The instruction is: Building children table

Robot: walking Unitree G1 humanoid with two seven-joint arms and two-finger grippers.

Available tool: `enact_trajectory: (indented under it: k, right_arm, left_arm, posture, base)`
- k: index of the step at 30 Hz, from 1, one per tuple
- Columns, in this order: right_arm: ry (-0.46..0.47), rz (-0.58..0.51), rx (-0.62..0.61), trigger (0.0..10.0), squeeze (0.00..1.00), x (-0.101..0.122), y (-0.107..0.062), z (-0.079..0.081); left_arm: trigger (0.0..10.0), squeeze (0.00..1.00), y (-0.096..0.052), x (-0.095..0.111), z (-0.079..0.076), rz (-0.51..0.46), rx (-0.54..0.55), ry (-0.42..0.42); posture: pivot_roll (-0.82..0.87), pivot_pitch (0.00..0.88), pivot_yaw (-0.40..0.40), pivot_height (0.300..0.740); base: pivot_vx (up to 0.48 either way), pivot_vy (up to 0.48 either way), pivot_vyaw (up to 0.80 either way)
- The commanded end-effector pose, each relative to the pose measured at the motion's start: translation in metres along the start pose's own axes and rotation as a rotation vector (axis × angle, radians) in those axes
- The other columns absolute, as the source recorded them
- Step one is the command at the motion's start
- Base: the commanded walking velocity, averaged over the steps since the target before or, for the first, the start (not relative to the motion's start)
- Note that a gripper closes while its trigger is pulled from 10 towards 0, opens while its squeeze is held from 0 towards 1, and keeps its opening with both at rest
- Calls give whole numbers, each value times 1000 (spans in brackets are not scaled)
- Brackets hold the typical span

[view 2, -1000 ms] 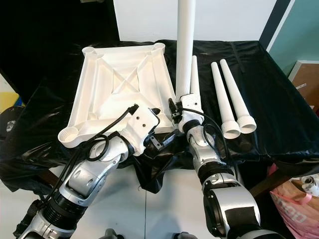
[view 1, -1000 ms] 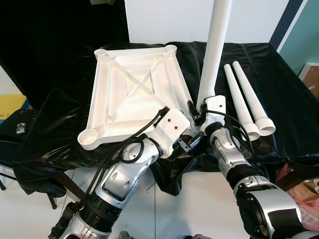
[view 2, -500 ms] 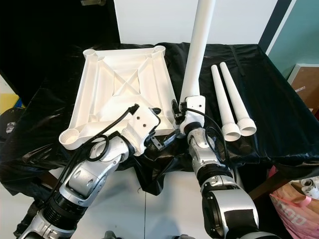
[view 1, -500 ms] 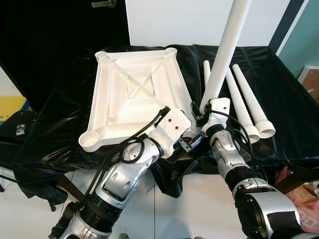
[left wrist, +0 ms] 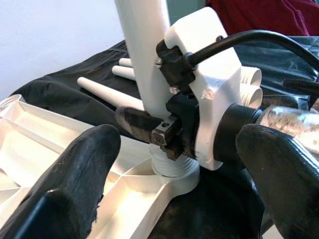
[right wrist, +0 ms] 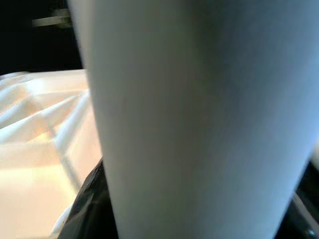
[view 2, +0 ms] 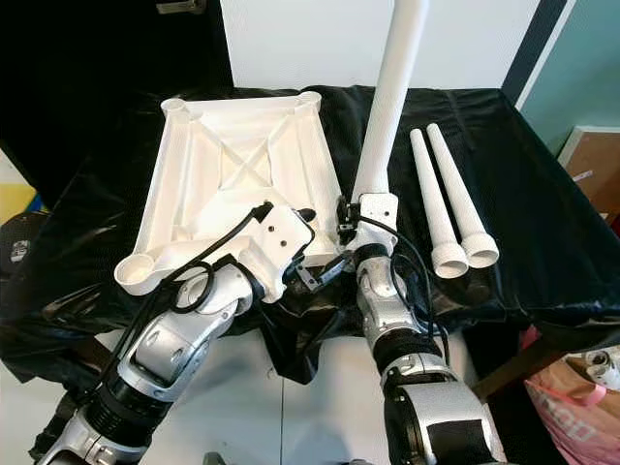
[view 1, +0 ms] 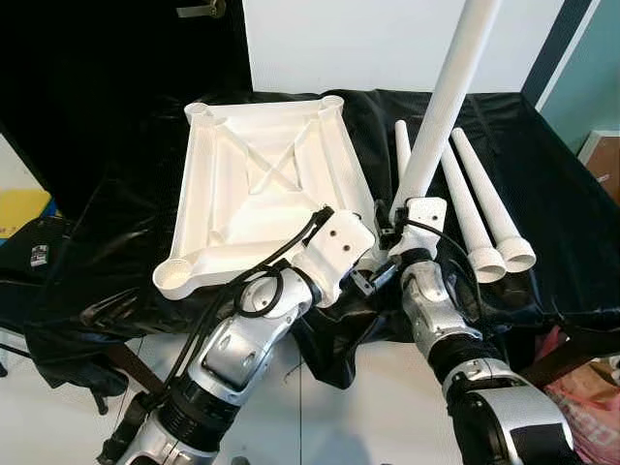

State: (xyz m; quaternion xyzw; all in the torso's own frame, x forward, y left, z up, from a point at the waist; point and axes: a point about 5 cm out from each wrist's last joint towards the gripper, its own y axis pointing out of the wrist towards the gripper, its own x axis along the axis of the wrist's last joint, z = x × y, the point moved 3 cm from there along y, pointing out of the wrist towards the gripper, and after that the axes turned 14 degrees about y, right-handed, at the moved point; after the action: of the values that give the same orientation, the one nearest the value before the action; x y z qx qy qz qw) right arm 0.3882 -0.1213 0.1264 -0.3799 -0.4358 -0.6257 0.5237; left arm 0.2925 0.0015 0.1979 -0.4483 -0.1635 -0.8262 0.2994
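A tabletop [view 1: 542, 174] (draped in black cloth) carries an upturned white table panel [view 1: 262, 194] at nine o'clock, loose white legs [view 1: 484, 208] at three.

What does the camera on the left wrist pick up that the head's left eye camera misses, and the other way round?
Left wrist view alone: the white plastic table leg entering its round corner socket, close up, and the left gripper's open black fingers.

Left eye view alone: the whole upturned white plastic tabletop, the black cloth and both silver arms.

Both: the leg clamped by the right gripper and the spare white legs lying beside it.
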Motion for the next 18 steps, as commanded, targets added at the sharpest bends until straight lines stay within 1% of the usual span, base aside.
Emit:
enact_trajectory:
  k: [1, 2, 4, 6, 15, 18]
  right_arm:
    - [-20, 225, -212, 10000, 0, -53, -31, -38]
    - [-6, 220, -230, 10000, 0, -53, -31, -34]
    - [9, 215, -224, 10000, 0, -53, -31, -24]
    - [22, 219, -226, 10000, 0, -54, -30, -18]
    - [31, 202, -209, 10000, 0, -51, -29, -14]
    - [30, 154, -161, 10000, 0, -42, -25, -11]
  left_arm:
    - [10000, 0, 1, 5, -7, -26, -64, 9]
    - [10000, 0, 1, 5, -6, -26, -63, 8]
    - [10000, 0, 1, 5, -6, -26, -60, 8]
    - [10000, 0, 2, 5, -5, -26, -56, 6]
    - [10000, 0, 2, 4, -4, -20, -43, 1]
    - [10000, 0, 2, 4, -4, -19, -39, 0]
  posture:
    - [38, 84, -8, 740]
    - [38, 86, -10, 740]
    - [40, 87, -12, 740]
    - [39, 90, -15, 740]
    - [39, 97, -20, 740]
    - [37, 100, -20, 740]
  base:
    - [0, 0, 0]
    - [0, 0, 0]
    - [0, 0, 0]
    - [0, 0, 0]
    - [0, 0, 0]
    - [0, 0, 0]
